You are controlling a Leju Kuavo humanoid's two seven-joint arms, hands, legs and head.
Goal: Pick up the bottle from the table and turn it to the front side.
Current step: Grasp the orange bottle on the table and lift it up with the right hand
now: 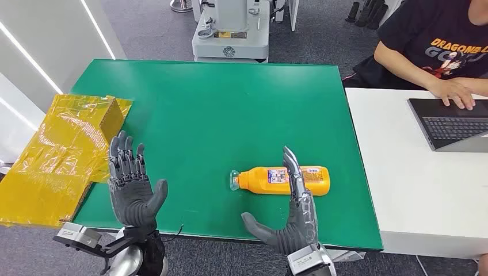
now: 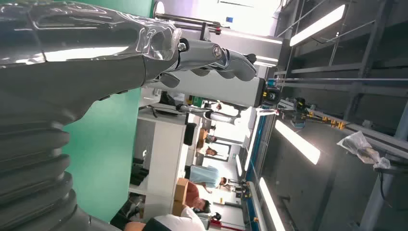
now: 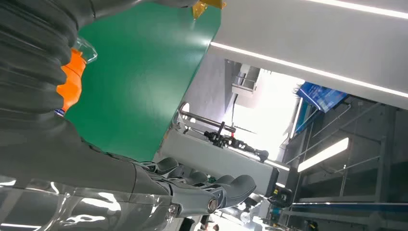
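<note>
Green table mat [image 1: 230, 115], rectangular, covering a work surface on a grey floor; listed from left to right.

Yellow plastic sheeting [image 1: 52, 161]: crinkled, draped over a box at the mat's left edge and hanging past it.

Left hand [image 1: 132, 187]: raised above the mat's near left corner, palm facing inward, fingers spread and upright, holding nothing. From the left wrist camera its fingers [image 2: 216, 57] extend straight against the room background.

Grey machine base [image 1: 230, 40]: standing on the floor beyond the mat's far edge, near centre.

Bottle [image 1: 285, 180]: orange, lying on its side on the mat, right of centre and toward the near edge; clear cap [image 1: 234, 180] pointing left, a white label patch on its upper side. The right wrist camera catches its orange neck end [image 3: 72, 79] beside the ribbed wrist cover.

Right hand [image 1: 290, 213]: open, thumb out to the left, fingers straight and reaching across the bottle's middle from the near side; whether they touch it cannot be told. Nothing is held.

White desk [image 1: 414, 172]: just beside the mat's right edge.

Laptop [image 1: 452, 123]: dark, open on the white desk.

Person [image 1: 443, 46]: seated at the far right in a black printed shirt, one hand on the laptop keyboard.
</note>
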